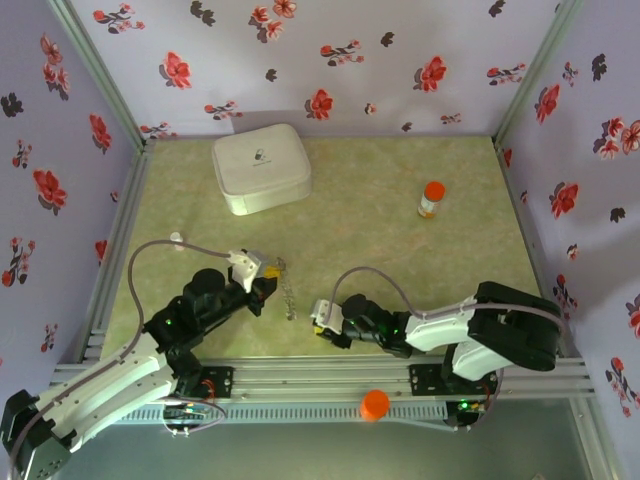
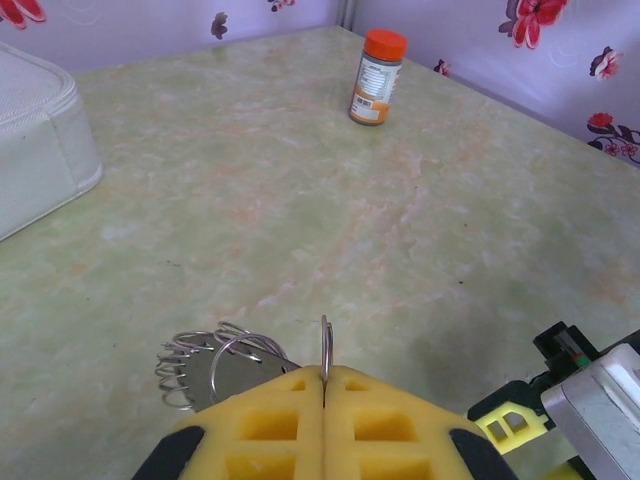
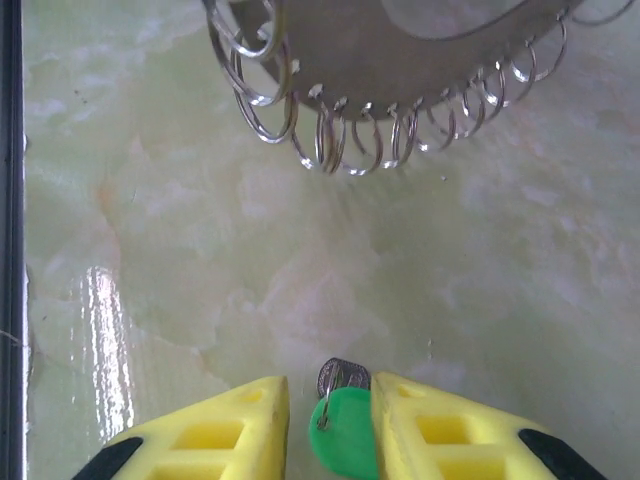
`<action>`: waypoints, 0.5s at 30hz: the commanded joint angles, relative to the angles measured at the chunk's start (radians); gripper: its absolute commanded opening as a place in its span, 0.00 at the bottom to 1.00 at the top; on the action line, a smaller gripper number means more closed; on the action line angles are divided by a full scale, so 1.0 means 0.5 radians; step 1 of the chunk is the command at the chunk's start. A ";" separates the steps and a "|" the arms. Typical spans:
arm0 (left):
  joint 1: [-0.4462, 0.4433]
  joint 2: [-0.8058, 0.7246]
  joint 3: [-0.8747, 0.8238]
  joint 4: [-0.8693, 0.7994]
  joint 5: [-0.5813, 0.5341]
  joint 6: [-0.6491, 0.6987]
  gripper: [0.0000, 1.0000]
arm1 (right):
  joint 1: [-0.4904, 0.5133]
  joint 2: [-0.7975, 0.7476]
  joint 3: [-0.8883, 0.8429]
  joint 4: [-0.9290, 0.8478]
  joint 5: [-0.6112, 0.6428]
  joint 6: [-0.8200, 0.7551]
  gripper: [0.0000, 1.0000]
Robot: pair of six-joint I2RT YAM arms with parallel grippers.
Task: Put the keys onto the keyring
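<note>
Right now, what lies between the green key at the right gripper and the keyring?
Only bare tabletop. The right wrist view shows the green key between the right gripper's fingers and the keyring ahead, nothing between.

keyring (image 3: 340,60): cut by top edge | green key (image 3: 345,445): bottom cropped

Legible text: none. Orange-capped bottle (image 2: 377,78), far ahead of the left claw (image 2: 323,378): printed label, too small to read. White box (image 1: 261,166): small dark mark, illegible.

Shiny metal keyring (image 3: 330,50), glossy marbled table (image 3: 200,250).
</note>
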State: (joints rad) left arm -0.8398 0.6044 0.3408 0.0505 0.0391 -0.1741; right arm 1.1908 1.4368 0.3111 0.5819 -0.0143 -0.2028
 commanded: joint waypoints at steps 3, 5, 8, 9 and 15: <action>-0.010 0.017 -0.012 0.132 0.037 0.046 0.00 | -0.022 0.054 -0.010 0.114 -0.020 -0.016 0.23; -0.010 0.029 -0.006 0.132 0.047 0.045 0.00 | -0.024 0.073 -0.013 0.120 -0.029 -0.009 0.23; -0.010 0.036 -0.007 0.138 0.062 0.049 0.00 | -0.027 0.090 -0.019 0.131 -0.039 0.001 0.22; -0.008 0.036 -0.007 0.138 0.063 0.048 0.00 | -0.028 0.095 -0.021 0.129 -0.043 0.004 0.22; -0.011 0.038 -0.004 0.141 0.073 0.048 0.00 | -0.026 0.073 -0.042 0.101 -0.040 0.010 0.23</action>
State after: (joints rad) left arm -0.8398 0.6247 0.3408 0.0574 0.0570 -0.1730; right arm 1.1828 1.4757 0.3050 0.6235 -0.0257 -0.2020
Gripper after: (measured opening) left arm 0.039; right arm 0.227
